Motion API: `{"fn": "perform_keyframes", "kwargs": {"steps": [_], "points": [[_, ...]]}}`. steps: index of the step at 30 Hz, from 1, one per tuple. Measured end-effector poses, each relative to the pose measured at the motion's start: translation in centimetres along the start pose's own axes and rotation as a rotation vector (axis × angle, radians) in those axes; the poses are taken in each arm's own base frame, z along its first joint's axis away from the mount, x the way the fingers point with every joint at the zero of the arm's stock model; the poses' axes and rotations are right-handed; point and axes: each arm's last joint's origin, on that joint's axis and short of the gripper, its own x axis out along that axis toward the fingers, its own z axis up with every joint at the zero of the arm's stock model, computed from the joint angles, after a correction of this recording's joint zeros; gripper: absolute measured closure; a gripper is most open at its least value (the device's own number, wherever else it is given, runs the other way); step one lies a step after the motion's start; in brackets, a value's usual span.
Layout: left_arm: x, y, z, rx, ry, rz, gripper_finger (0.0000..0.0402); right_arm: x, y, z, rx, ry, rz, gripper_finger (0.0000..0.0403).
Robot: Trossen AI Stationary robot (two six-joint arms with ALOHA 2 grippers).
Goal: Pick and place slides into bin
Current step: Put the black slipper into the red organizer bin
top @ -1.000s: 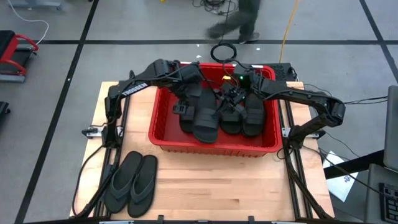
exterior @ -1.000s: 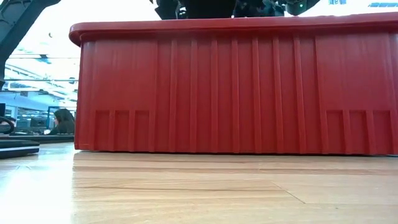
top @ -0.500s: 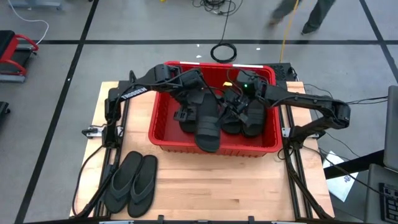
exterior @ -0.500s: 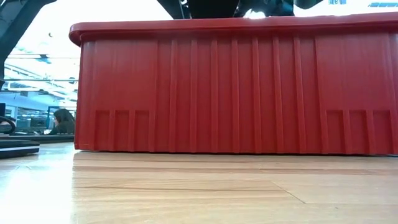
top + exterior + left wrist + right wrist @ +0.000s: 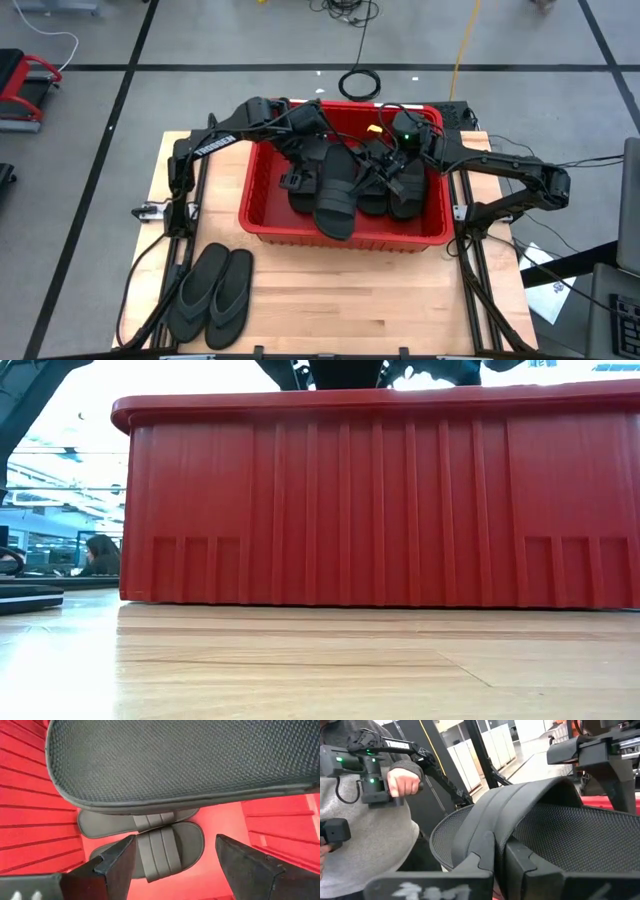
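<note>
From above, both arms reach into the red bin (image 5: 262, 212) at the table's far half. A raised slide (image 5: 335, 195) runs lengthwise from far wall to near rim, above other slides (image 5: 400, 190). Two flip-flops (image 5: 212, 290) lie side by side on the table, near left.

The low view shows only the bin's near wall (image 5: 380, 510).

The left gripper (image 5: 175, 865) gapes wide under a textured sole (image 5: 175, 760); two strapped slides (image 5: 160, 850) lie below.

The right gripper (image 5: 499, 857) pinches the raised slide's strap (image 5: 490, 820); a person's hand (image 5: 402, 782) holds a handle behind.
</note>
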Motion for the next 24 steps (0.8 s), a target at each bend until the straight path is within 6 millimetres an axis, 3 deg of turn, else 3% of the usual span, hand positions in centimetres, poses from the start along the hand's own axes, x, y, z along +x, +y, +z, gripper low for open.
{"fn": "perform_keyframes", "kwargs": {"steps": [24], "points": [[0.03,-0.07,0.11,0.012,-0.004,0.003,0.0135,-0.03,-0.1,0.08,-0.018,-0.01,-0.047,0.0398]]}}
